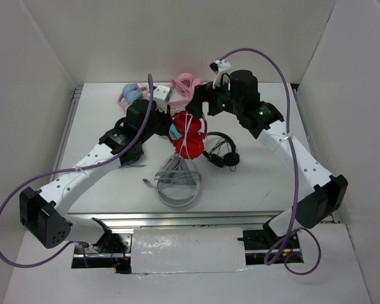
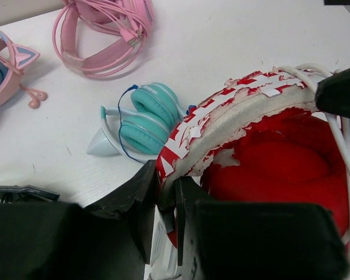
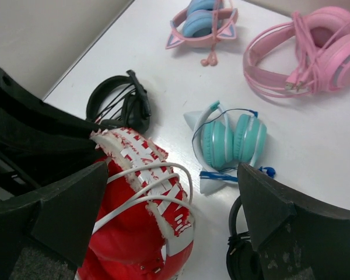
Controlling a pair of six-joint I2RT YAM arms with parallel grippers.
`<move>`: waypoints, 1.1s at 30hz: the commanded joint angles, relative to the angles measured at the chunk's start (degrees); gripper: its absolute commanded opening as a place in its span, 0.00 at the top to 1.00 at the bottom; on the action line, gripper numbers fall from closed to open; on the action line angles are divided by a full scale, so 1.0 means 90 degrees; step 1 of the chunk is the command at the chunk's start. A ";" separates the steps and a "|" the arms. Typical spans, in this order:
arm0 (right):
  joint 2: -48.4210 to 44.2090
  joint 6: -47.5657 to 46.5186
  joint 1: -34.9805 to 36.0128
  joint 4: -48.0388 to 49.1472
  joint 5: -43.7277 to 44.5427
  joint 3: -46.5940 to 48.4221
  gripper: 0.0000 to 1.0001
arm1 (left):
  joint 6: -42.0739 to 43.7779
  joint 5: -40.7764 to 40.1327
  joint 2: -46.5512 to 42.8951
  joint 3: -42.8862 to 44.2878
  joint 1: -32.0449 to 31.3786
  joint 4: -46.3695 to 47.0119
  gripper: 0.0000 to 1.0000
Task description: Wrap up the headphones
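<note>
Red headphones (image 2: 280,169) pinched between left fingers (image 2: 141,198), inside spread right fingers (image 3: 280,219).

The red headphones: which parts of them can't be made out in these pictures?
- Top view: the red headphones are too small there to count the wraps around them.
- Right wrist view: the bottom edge cuts off the cups; the free end of the white cable is not in view.
- Left wrist view: the left fingers hide the headband's lower end; the right edge cuts off the cable.
</note>
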 commanded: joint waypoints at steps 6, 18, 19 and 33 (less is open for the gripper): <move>-0.0203 0.0086 -0.0118 0.0719 -0.1268 -0.0771 0.01 | -0.0094 0.0049 -0.0256 0.0168 -0.0049 0.0751 1.00; -0.0476 0.0584 -0.0391 0.1510 -0.2136 -0.1632 0.45 | -0.0270 0.0196 -0.0402 -0.0007 -0.0049 0.1054 1.00; -0.0515 0.0623 -0.0420 0.1626 -0.2196 -0.1671 0.50 | -0.0280 0.0186 -0.0412 0.0002 -0.0049 0.1054 1.00; -0.1013 0.0760 -0.0645 0.2223 -0.2237 -0.2081 1.00 | -0.0319 0.0216 0.0007 0.0393 -0.0068 0.0713 0.35</move>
